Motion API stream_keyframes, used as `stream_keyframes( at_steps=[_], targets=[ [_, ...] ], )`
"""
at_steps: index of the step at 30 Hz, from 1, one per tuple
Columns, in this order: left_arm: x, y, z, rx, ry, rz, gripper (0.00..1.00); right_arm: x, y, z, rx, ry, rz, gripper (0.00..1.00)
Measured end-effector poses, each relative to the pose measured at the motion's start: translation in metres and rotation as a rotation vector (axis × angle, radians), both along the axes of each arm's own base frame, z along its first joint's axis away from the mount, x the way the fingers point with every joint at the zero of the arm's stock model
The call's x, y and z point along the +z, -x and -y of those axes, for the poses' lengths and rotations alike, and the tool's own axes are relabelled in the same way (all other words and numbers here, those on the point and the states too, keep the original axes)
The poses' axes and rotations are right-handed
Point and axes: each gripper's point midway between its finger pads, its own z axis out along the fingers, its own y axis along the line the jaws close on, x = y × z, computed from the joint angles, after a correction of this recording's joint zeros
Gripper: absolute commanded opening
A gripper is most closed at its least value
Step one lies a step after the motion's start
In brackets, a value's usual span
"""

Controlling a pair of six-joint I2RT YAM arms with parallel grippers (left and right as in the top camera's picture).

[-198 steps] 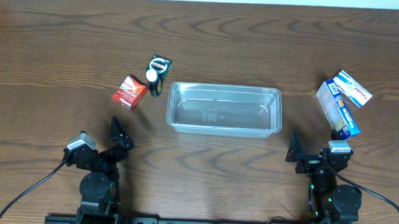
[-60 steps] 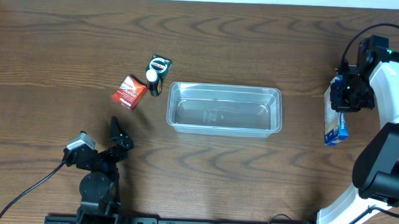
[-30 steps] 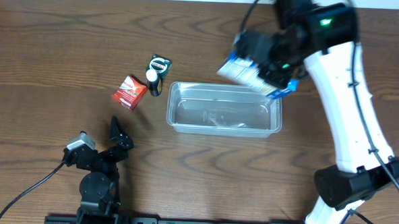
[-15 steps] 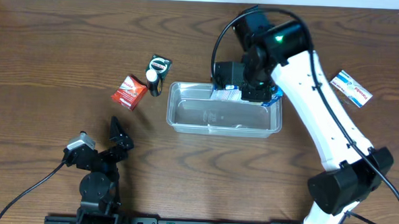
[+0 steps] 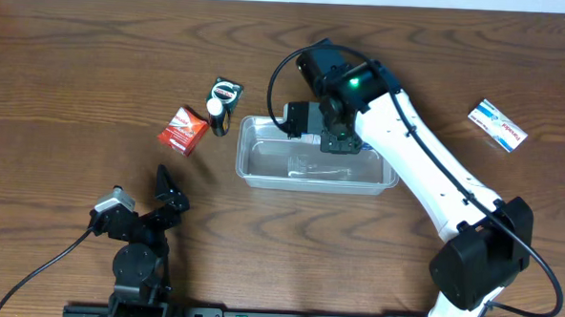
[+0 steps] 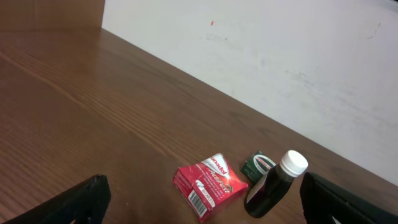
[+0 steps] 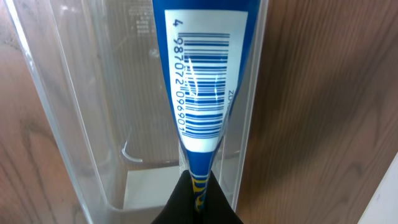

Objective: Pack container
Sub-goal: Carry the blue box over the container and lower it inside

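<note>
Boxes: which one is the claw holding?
The blue barcoded box, in the right claw at the container; the red box and white box lie free.

Container (image 5: pixel 253 176): the left half of its interior is open from above; the middle of its far wall is taken by the right gripper (image 7: pixel 198 185), clamped on a blue box (image 7: pixel 202 74) hanging inside close along that wall, and the white right arm (image 5: pixel 425 184) runs from there over the container's far-right corner. Off its far-left corner, close together: red box (image 5: pixel 182 129), dark bottle (image 5: pixel 216 115) nearly at the rim, green packet (image 5: pixel 227 89); left gripper (image 5: pixel 171 190) parked to its near left. Bare table (image 5: pixel 77 54) beyond its far wall and along its near wall; a blue-and-white box (image 5: pixel 498 125) lies well to its right
</note>
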Motion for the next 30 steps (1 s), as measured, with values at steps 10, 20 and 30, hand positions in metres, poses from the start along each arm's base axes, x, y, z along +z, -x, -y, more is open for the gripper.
stream_keyframes(
  at_steps=[10, 20, 30],
  targets=[
    [0.0, 0.0, 0.0, 0.0, 0.0, 0.0, 0.98, -0.026, 0.007, 0.005, -0.001, 0.029, -0.026, 0.01],
    [0.0, 0.0, 0.0, 0.0, 0.0, 0.0, 0.98, -0.05, 0.01, 0.006, 0.001, 0.038, -0.031, 0.01],
    [0.0, 0.0, 0.0, 0.0, 0.0, 0.0, 0.98, -0.063, 0.011, 0.007, 0.002, 0.039, -0.033, 0.01]
  ],
)
